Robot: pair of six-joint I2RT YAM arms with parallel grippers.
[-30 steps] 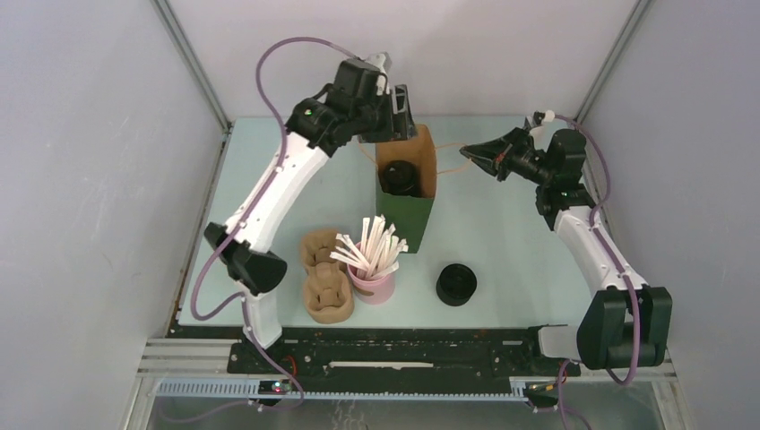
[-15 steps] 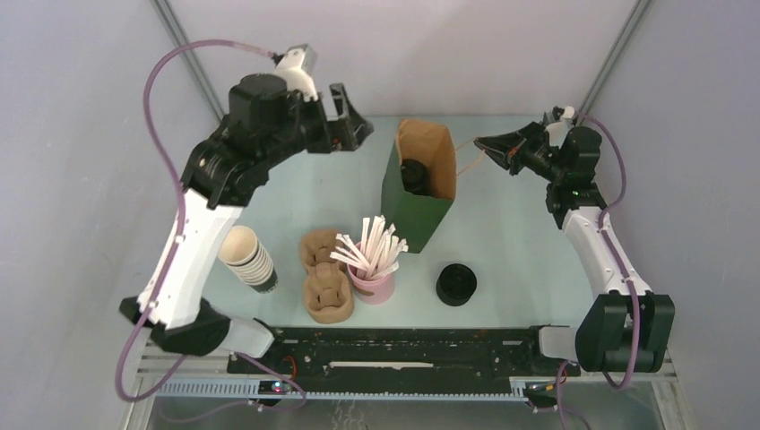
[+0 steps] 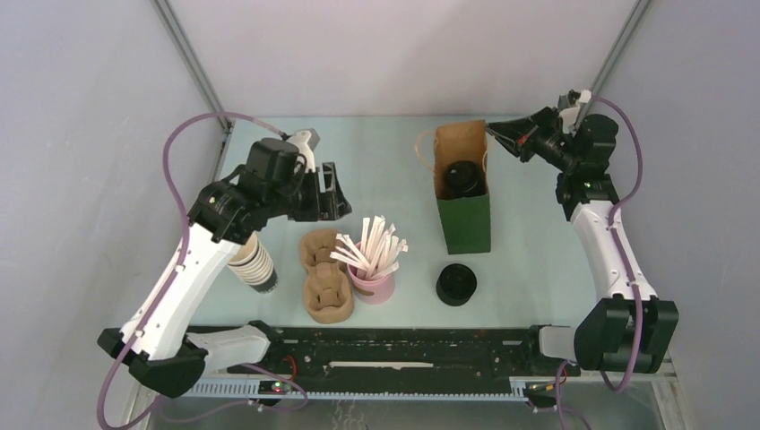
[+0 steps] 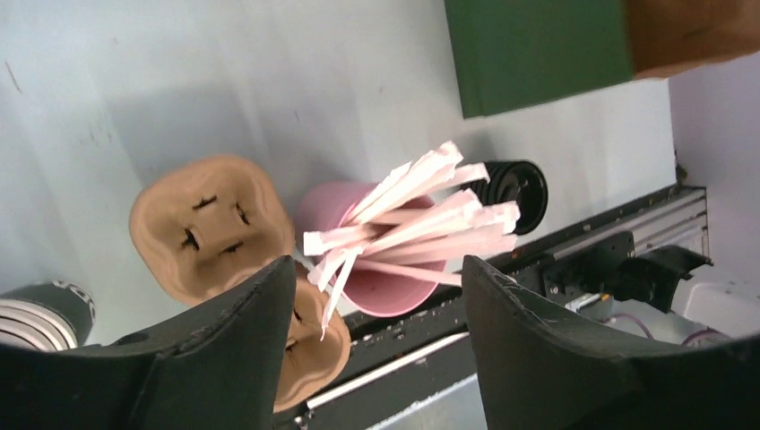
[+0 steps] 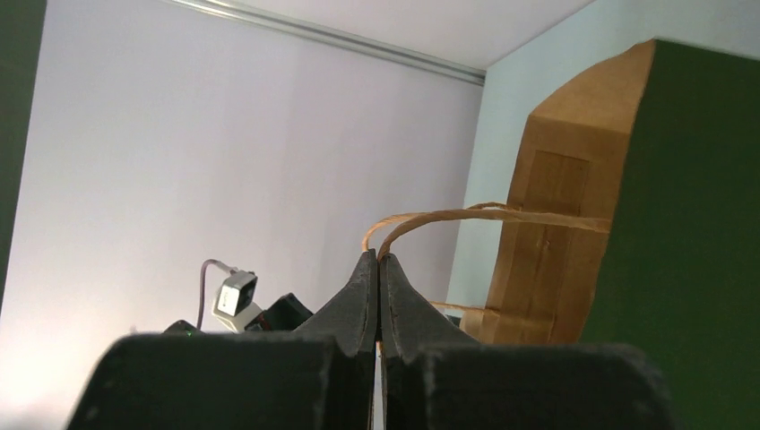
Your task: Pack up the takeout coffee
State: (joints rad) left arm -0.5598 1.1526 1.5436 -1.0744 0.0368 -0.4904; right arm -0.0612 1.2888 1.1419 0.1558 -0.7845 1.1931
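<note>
The takeout coffee, a black cup with a black lid, stands inside the open green paper bag. My right gripper is at the bag's back right corner, shut on the bag's tan paper handle. In the right wrist view the shut gripper pinches the handle, with the bag to the right. My left gripper is open and empty, to the left of the bag and above the cup carrier. In the left wrist view it frames the pink straw holder.
A brown cardboard cup carrier lies beside the pink holder of straws. A ribbed stack of cups stands at the left under my left arm. A squat black stack of lids sits in front of the bag.
My left arm swung from the back, away from the bag, down to the left over the carrier. My right gripper pulled the handle rightward; the bag slid right and stands upright.
</note>
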